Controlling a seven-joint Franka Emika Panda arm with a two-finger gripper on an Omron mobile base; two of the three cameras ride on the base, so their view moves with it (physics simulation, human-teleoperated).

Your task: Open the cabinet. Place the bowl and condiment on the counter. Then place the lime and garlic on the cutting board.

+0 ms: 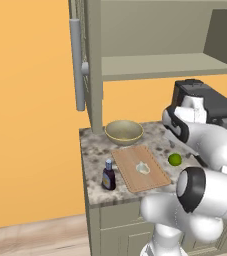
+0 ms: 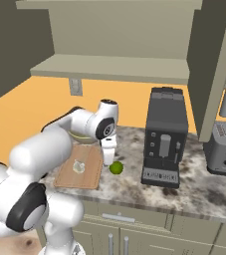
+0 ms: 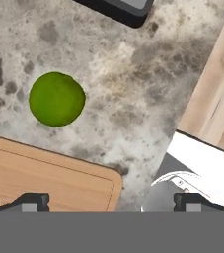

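Note:
The cabinet (image 1: 160,65) stands open, its door (image 1: 92,60) swung left, and its shelf (image 2: 109,67) is bare. The bowl (image 1: 124,131) and the condiment (image 1: 108,176) stand on the counter (image 1: 92,150). The garlic (image 1: 143,168) lies on the cutting board (image 1: 135,180). Beside the board's right edge, the lime (image 1: 174,159) rests on the stone. My gripper (image 2: 107,158) points down, open and holding nothing, just above the counter between board and lime. In the hand view the lime (image 3: 56,99) lies ahead of the fingertips (image 3: 32,201), past a corner of the cutting board (image 3: 49,173).
A dark coffee machine (image 2: 164,137) stands on the counter just right of the lime, its base (image 3: 123,10) close in the hand view. A toaster (image 2: 224,147) sits farther right under the other open cabinet door (image 2: 219,64). An orange wall is behind.

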